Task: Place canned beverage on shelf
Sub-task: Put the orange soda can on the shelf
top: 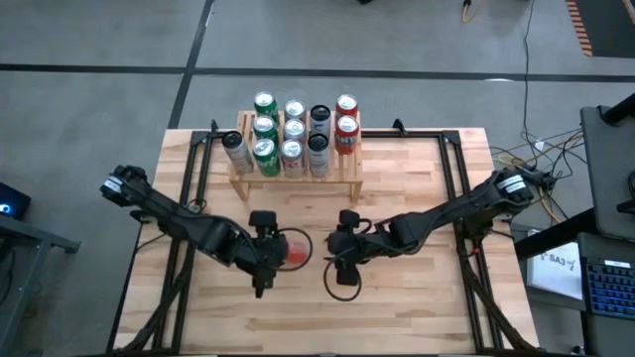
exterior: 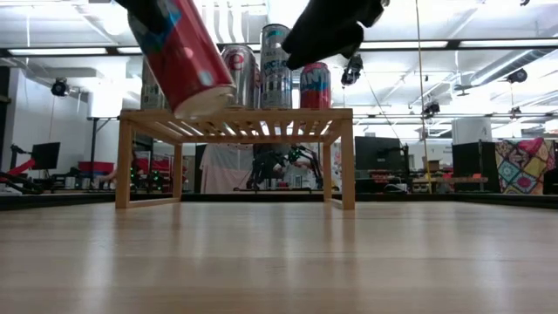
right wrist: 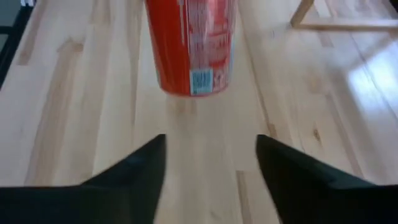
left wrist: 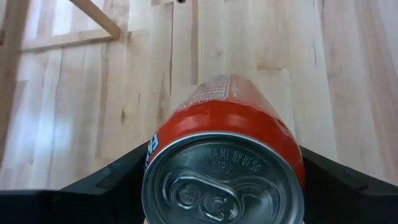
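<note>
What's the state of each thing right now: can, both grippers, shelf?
red can: lifted off the table, tilted, held by left gripper
left gripper: shut on red can
right gripper: open, empty, facing the can
shelf: upright at the table's far edge, cans standing on top
</note>
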Robot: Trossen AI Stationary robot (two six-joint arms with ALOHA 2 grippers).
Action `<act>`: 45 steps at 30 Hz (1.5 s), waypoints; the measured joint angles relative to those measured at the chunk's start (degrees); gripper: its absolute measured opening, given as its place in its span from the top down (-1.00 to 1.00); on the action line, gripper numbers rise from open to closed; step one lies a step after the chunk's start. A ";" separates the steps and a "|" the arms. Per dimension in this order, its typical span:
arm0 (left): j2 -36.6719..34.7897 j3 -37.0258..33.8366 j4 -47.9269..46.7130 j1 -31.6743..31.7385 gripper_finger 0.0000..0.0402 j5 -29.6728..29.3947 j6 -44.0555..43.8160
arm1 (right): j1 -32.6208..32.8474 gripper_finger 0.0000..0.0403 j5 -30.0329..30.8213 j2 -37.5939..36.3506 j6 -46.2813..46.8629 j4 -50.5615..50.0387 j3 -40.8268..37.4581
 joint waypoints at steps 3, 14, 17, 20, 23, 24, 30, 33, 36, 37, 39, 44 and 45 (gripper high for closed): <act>0.20 -1.45 1.33 -0.02 -0.45 0.04 -0.68 | 0.00 -0.36 0.15 0.88 -0.67 3.71 -0.01; 0.92 -1.53 4.00 0.28 -0.45 -1.40 -1.24 | -0.02 -0.87 0.52 5.21 -6.28 13.20 -0.02; 0.92 -1.53 5.56 0.31 -0.45 -1.52 -1.24 | -0.02 -0.87 0.53 6.15 -7.36 15.09 -0.02; 0.92 -1.51 7.06 0.31 -0.45 -1.60 -1.24 | -0.23 -0.87 1.66 6.68 -8.14 16.63 -0.02; 0.92 -1.51 7.92 0.45 -0.45 -1.60 -1.24 | -0.69 -0.87 1.84 6.89 -8.21 16.91 -0.02; 0.92 -1.50 8.04 0.52 -0.45 -1.60 -1.28 | -0.83 -0.87 1.82 6.91 -8.18 16.96 -0.02; 0.92 -1.51 10.31 0.96 -0.45 -2.77 -1.45 | -1.16 -0.87 1.36 6.91 -8.30 17.81 -0.02; 0.92 -1.50 11.54 1.28 -0.45 -3.91 -1.42 | -1.15 -0.87 1.30 6.91 -8.34 17.83 -0.02; 0.92 -1.50 12.62 1.52 -0.45 -4.08 -0.89 | -1.16 -0.87 1.30 6.91 -8.34 17.81 -0.02; 0.92 -1.50 12.58 1.62 -0.45 -4.08 -0.76 | -1.16 -0.87 1.32 6.91 -8.34 17.81 -0.02; 0.92 -1.51 12.78 1.62 -0.45 -4.07 -0.63 | -1.16 -0.87 1.32 6.91 -8.34 17.81 -0.02; 0.92 -1.50 13.10 1.60 -0.45 -4.05 -0.48 | -1.16 -0.72 1.30 6.91 -8.34 17.77 -0.02; 0.92 -1.51 13.09 1.60 -0.45 -4.02 -0.32 | -1.16 -0.67 1.30 6.91 -8.34 17.79 -0.02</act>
